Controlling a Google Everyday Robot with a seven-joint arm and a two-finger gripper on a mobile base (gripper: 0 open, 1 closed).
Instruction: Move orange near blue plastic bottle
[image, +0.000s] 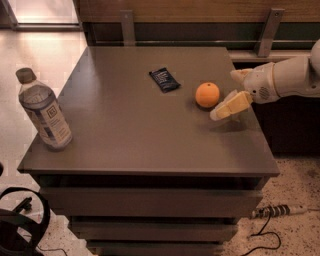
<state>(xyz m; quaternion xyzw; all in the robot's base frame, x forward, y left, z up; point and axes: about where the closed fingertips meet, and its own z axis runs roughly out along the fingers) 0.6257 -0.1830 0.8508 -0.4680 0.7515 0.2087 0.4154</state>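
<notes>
The orange (207, 94) sits on the brown table (140, 135), right of centre. The blue plastic bottle (44, 111), clear with a grey cap and a pale label, stands upright at the table's front left corner, far from the orange. My gripper (225, 96) comes in from the right on a white arm and is just right of the orange, low over the table. It is open and empty. One cream finger (230, 105) points at the orange's lower right side; the other finger (240, 74) is behind it.
A flat dark-blue snack packet (164, 80) lies on the table behind and left of the orange. A wooden wall with metal brackets runs behind the table. Cables (272, 212) and a dark object (20, 225) lie on the floor.
</notes>
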